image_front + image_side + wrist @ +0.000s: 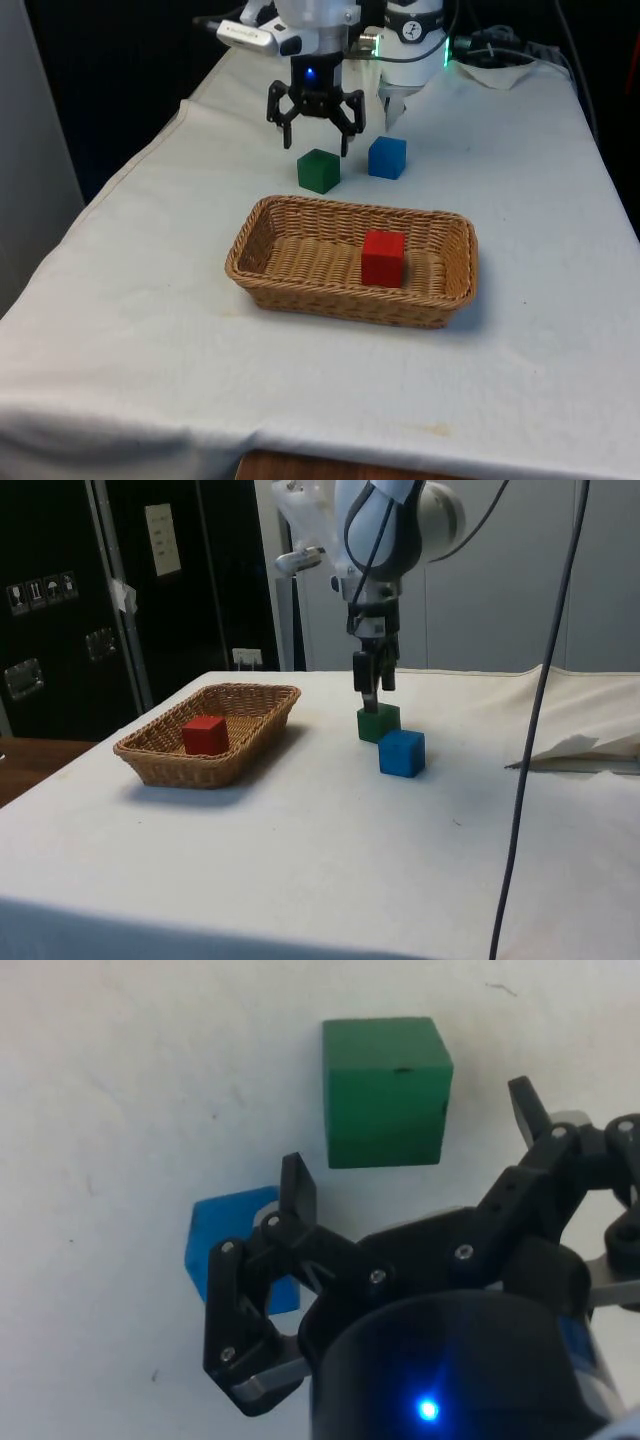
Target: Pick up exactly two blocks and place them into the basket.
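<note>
My gripper [316, 137] is wide open and holds nothing; the green block [319, 170] sits just below it, blue block [387, 157] beside.

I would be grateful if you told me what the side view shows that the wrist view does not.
Side view alone: the wicker basket with the red block inside it. Wrist view alone: the open fingers seen from above, spread wider than the green block. Both views: the green block, the blue block near it on the white cloth, and the gripper empty above them.
</note>
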Robot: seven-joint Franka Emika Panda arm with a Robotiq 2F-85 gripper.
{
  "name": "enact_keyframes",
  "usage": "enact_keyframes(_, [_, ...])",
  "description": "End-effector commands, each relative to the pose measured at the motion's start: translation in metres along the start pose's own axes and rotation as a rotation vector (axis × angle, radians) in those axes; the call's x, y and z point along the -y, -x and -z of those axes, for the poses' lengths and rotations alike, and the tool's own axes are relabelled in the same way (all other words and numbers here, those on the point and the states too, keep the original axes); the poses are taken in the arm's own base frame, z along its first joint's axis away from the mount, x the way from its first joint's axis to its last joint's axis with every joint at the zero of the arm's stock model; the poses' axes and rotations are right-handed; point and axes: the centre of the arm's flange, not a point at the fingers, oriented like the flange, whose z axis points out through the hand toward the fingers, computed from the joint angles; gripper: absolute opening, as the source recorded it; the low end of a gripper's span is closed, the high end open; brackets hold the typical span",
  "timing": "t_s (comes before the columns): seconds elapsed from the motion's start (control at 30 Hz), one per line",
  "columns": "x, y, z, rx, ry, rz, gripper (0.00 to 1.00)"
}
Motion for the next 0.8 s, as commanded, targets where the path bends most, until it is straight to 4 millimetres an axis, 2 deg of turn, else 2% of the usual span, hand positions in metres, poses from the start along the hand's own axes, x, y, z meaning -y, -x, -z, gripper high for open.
enact_keyframes(0.0, [0.003,0.000,0.002,-0.007,-0.024,-0.008,1.00])
enact_keyframes(0.4, [-0.005,-0.005,-0.005,-0.011,-0.052,-0.058,1.00])
enact_keyframes(0.77, [-0.009,-0.004,-0.022,0.008,-0.034,-0.077,1.00])
